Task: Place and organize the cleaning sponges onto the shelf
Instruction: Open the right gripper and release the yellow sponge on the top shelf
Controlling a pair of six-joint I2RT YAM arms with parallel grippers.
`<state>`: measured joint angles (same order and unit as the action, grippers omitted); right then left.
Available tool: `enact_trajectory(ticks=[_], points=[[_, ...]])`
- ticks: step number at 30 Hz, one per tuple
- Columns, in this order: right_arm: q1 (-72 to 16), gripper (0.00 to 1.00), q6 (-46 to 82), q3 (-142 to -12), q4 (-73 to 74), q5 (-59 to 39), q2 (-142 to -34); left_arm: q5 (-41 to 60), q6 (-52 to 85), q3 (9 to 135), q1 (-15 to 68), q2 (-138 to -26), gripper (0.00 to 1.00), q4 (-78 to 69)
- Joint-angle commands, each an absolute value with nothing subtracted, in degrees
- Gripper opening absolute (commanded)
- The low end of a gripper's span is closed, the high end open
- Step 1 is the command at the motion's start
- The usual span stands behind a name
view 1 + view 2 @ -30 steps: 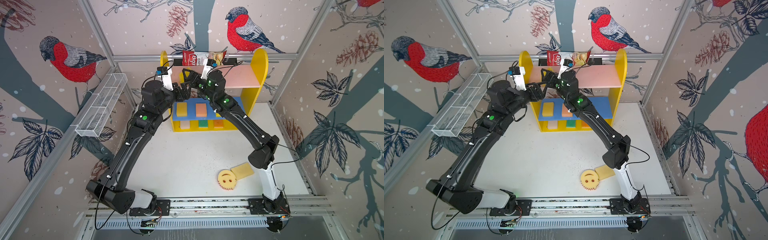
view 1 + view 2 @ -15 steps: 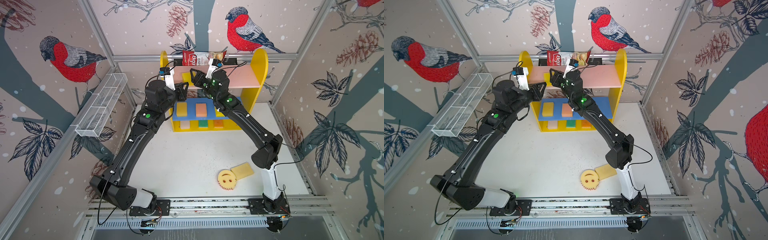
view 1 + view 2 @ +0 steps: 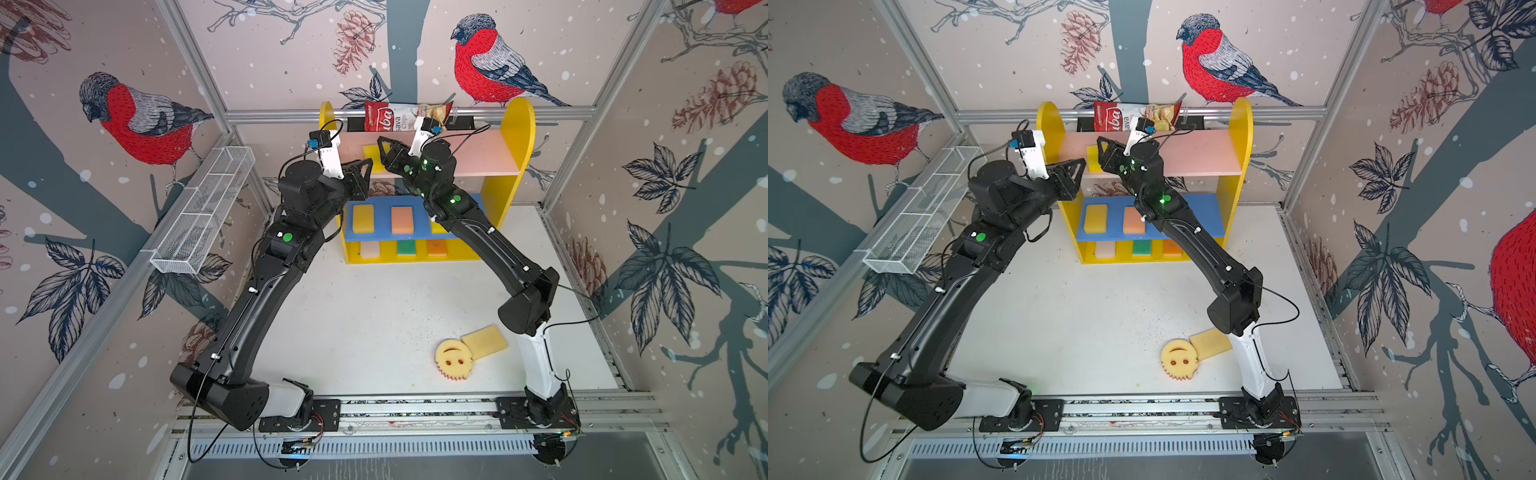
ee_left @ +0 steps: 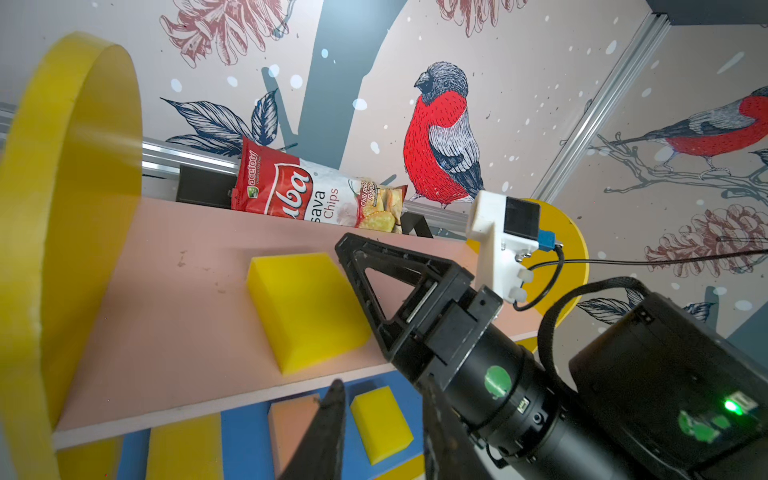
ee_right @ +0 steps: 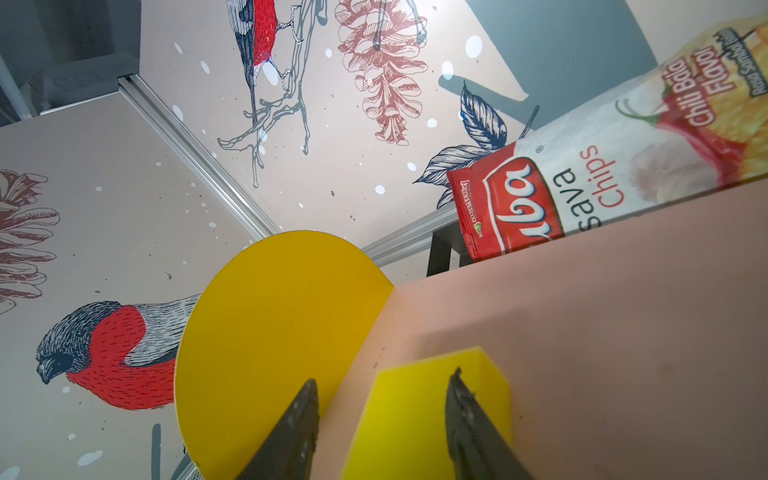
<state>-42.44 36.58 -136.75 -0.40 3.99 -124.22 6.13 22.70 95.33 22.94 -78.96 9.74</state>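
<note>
Resting on pink board (image 4: pixel 166 316), yellow sponge (image 4: pixel 307 307) lies beside right tool (image 5: pixel 384 378).

chips bag (image 3: pixel 399 118), white wire rack (image 3: pixel 203 212)

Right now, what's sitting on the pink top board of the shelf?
One yellow sponge lies on the pink board, near its left end. The right gripper covers the stretch of board just beside it, so that part is hidden.
</note>
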Motion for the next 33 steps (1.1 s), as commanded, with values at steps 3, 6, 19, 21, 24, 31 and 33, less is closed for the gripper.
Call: enact_trajectory(ticks=[3, 6, 19, 21, 24, 31, 33], points=[[-43.13, 0.50, 39.64, -136.84, -8.57, 1.85, -125.97, 5.88, 22.50, 94.92, 22.93, -78.66, 0.32, 8.13], [-43.44, 0.50, 39.74, -137.00, -8.25, 2.19, -125.99, 5.98, 22.41, 94.90, 22.91, -78.85, 0.32, 8.09], [-43.86, 0.50, 40.35, -139.92, -8.83, 2.27, -128.32, 6.23, 22.50, 94.83, 22.94, -78.67, 0.32, 8.24], [-43.56, 0.51, 40.17, -139.92, -9.03, 2.47, -128.23, 5.83, 22.29, 94.92, 22.94, -78.60, 0.32, 8.60], [-43.07, 0.52, 40.11, -139.77, -9.62, 2.29, -127.57, 5.71, 22.25, 94.59, 22.94, -78.06, 0.32, 8.46], [-42.56, 0.56, 36.38, -134.16, -7.29, 0.27, -121.36, 7.12, 23.42, 95.09, 22.94, -75.67, 0.32, 8.48], [-42.55, 0.57, 34.66, -129.91, -4.97, 0.15, -117.55, 7.86, 23.72, 95.27, 22.94, -74.04, 0.34, 8.44]])
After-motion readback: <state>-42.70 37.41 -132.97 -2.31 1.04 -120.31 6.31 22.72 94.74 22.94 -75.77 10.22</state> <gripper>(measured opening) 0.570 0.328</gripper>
